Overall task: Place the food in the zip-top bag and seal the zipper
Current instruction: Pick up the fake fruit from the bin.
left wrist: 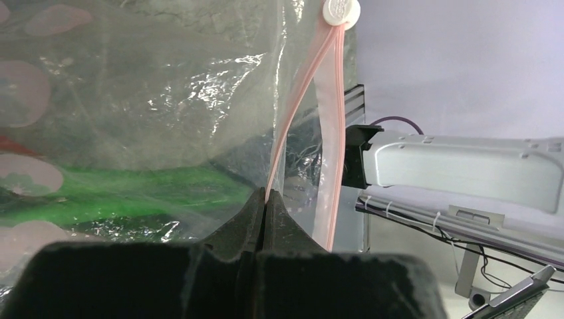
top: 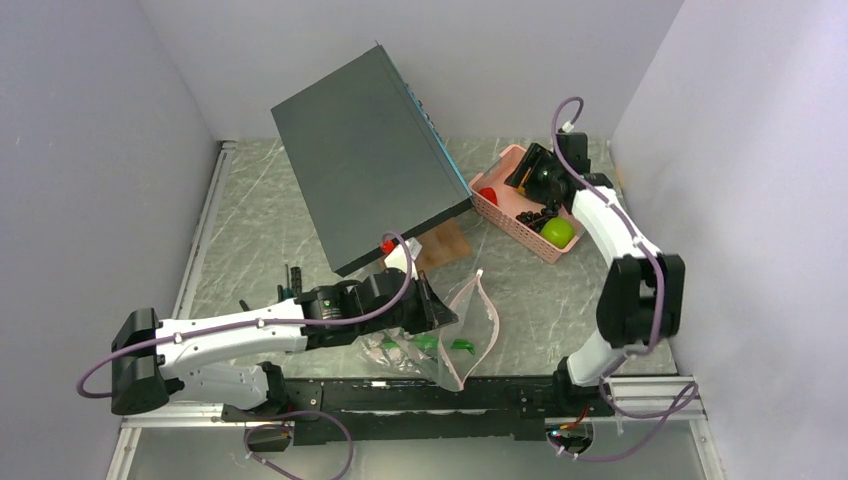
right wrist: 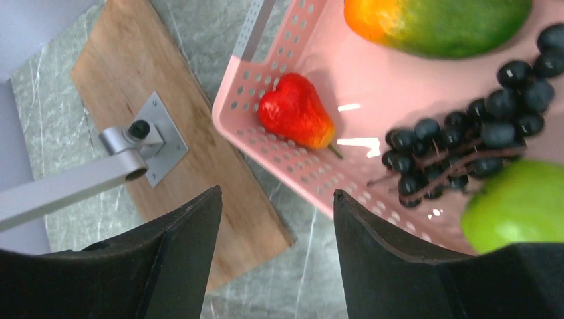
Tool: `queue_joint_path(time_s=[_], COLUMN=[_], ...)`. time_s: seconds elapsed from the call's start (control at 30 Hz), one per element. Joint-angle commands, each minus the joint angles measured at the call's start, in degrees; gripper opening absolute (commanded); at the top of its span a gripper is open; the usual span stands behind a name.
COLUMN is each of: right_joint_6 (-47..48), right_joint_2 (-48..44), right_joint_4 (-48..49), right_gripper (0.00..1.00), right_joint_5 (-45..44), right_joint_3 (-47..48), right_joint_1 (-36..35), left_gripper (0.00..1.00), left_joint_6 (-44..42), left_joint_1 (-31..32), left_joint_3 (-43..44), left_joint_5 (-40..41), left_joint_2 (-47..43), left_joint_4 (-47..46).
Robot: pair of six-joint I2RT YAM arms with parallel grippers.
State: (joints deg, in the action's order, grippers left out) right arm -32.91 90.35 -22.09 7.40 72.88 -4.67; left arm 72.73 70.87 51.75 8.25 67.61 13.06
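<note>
Here, the left arm (top: 230, 335) reaches along the near edge of the marbled grey-green surface (top: 260, 250). Its jaws are pressed together, pinching the narrow pale pink zipper strip (left wrist: 302, 100) at the mouth of the floppy clear plastic zip-top bag (top: 478, 322). The strip runs up from the jaws to a round white slider (left wrist: 340, 10), whose embossed marks are too blurred to read. Long green pods (left wrist: 126, 187) lie inside the bag, which slumps just beside the arms' base rail. Behind it a tilted dark grey panel (top: 370, 150) stands on a wooden board (right wrist: 166, 146). A stretch of surface separates bag from rigid pink perforated basket (right wrist: 266, 73), which sits near the right wall. The right arm's jaws are spread and hold nothing, over the basket's rim. The small red piece (right wrist: 296, 111) lies in the corner just beyond their gap, with black grapes (right wrist: 465, 139), an orange-green mango (right wrist: 439, 23) and a lime-green round fruit (right wrist: 519, 206) further right.
</note>
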Motion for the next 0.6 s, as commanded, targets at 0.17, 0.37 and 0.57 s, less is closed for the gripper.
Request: queue_joint_path(time_s=[0.17, 0.37, 0.57], right_joint_6=[5.85, 7.93, 8.43], right_joint_2=[15.97, 22.07, 25.34], right_joint_4=[11.47, 14.88, 16.73], right_gripper=[0.64, 0.68, 0.74], right_joint_5=[13.74, 18.70, 19.38], right_joint_3=[8.77, 10.78, 10.41], right_joint_1=[1.28, 1.32, 1.26], left_gripper=[0.00, 0.00, 0.00], left_joint_6=[0.82, 0.68, -0.02], left_joint_1=[0.23, 0.23, 0.24], left_joint_3=[-0.24, 0.37, 1.68], left_joint_5=[2.23, 2.12, 2.74], left_joint_2=[-1.34, -0.30, 0.27], left_joint_4=[2.50, 3.25, 4.66])
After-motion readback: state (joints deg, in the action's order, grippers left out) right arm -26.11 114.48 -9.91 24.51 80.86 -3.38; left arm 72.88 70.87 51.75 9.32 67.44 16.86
